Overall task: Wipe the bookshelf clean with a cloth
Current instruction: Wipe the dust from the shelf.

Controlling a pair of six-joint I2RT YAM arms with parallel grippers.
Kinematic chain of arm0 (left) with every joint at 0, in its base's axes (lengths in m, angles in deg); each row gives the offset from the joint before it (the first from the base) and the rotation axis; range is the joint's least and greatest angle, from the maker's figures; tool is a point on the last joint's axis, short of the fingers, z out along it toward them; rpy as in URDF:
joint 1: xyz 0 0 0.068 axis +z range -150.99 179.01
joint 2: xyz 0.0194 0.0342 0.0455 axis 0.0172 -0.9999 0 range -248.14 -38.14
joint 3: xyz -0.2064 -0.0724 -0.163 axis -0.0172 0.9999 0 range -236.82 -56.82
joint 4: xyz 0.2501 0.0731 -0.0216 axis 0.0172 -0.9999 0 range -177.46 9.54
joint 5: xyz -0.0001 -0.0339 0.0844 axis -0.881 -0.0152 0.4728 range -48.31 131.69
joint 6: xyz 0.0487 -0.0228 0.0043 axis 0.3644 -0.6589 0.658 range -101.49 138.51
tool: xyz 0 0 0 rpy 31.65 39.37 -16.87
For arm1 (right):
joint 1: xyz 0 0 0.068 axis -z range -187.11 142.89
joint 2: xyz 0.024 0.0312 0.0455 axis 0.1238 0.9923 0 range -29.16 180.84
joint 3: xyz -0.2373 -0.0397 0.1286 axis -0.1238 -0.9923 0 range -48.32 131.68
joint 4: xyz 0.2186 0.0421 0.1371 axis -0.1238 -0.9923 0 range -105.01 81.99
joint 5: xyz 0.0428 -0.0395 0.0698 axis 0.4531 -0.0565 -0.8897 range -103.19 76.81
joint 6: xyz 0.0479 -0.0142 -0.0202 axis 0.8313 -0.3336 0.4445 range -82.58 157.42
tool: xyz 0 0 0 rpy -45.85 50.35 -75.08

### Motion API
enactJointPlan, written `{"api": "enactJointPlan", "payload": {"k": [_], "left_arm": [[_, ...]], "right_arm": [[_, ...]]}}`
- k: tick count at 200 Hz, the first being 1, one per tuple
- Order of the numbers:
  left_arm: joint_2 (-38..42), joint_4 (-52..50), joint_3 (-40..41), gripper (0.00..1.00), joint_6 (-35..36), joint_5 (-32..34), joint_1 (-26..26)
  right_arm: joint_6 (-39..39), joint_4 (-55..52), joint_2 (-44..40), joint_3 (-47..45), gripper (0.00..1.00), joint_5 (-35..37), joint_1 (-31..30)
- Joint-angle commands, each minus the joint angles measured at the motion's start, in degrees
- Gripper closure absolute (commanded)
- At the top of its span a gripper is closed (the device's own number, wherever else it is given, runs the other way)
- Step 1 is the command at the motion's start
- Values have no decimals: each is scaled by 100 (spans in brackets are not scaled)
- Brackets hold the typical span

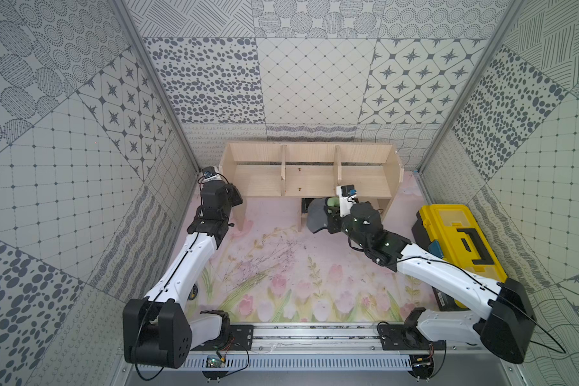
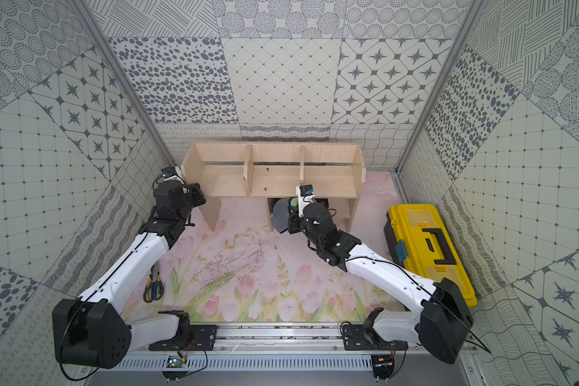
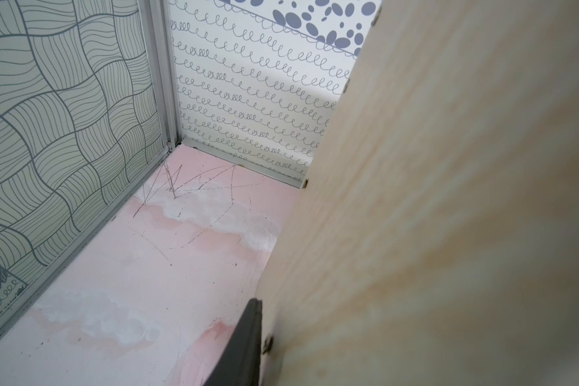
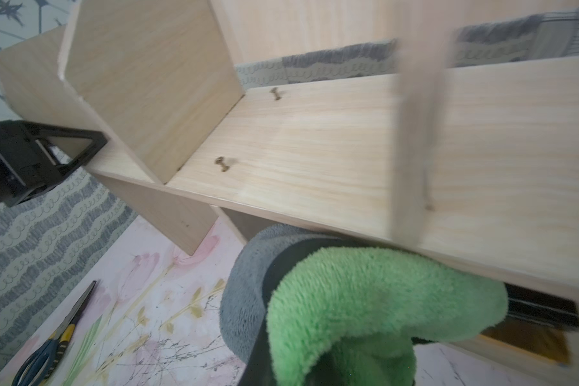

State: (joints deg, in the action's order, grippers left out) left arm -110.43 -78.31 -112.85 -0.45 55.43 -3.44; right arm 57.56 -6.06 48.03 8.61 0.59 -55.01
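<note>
The pale wood bookshelf [image 1: 310, 182] [image 2: 274, 180] stands against the back wall, with three compartments open to the top. My left gripper [image 1: 233, 198] is clamped on its left side panel [image 3: 448, 200]. One black finger [image 3: 244, 344] lies on the panel's outer face and the other is hidden behind the wood. My right gripper [image 1: 330, 214] is shut on the cloth [image 1: 318, 214] [image 4: 365, 300], grey one side and green the other. The cloth hangs bunched just in front of and below the shelf board's front edge, near the right divider [image 4: 415, 133].
A yellow and black toolbox [image 1: 458, 247] [image 2: 428, 247] sits at the right, beside my right arm. Scissors [image 2: 154, 284] [image 4: 54, 341] lie on the floral mat [image 1: 281, 267] next to my left arm. A black object [image 4: 542, 310] rests under the shelf board. Patterned walls close in on three sides.
</note>
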Motion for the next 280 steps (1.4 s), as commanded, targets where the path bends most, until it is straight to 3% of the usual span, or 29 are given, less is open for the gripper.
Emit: {"api": "enactJointPlan", "payload": {"k": [1,34,61,87,97,121,152,179,197,241,264,280], "left_arm": [[-70,-484,100,100,-1426,235,54],[-66,-494,93,100,-1450,264,54],[-44,-543,59,100,-1448,261,67],[100,-584,32,57,-1522,244,99],[182,-620,17,46,-1596,209,115],[332,-749,-104,38,-1599,249,148],[613,-637,-87,34,-1425,298,141],[699,-392,-28,42,-1347,-115,146],[665,-313,-22,57,-1325,-335,142],[629,-328,-2,91,-1322,-186,149],[656,-450,-12,92,-1337,153,159],[664,-493,-9,84,-1349,241,182]], "right_arm": [[-309,731,907,934,100,200,-560],[-440,590,2117,2200,100,260,-951],[-103,831,1980,1904,100,522,-739],[-81,1305,1253,925,100,683,-607],[-152,1499,1045,646,100,604,-608],[-182,1615,1074,620,100,286,-643],[-422,1519,1892,1559,100,-54,-962],[-590,1375,2817,2618,100,-178,-1231],[-621,1286,3382,3322,100,-257,-1324],[-486,1184,4474,4669,100,-187,-1370],[-353,1160,4872,4925,100,-35,-1373],[-162,987,5102,4907,100,-103,-1380]]}}
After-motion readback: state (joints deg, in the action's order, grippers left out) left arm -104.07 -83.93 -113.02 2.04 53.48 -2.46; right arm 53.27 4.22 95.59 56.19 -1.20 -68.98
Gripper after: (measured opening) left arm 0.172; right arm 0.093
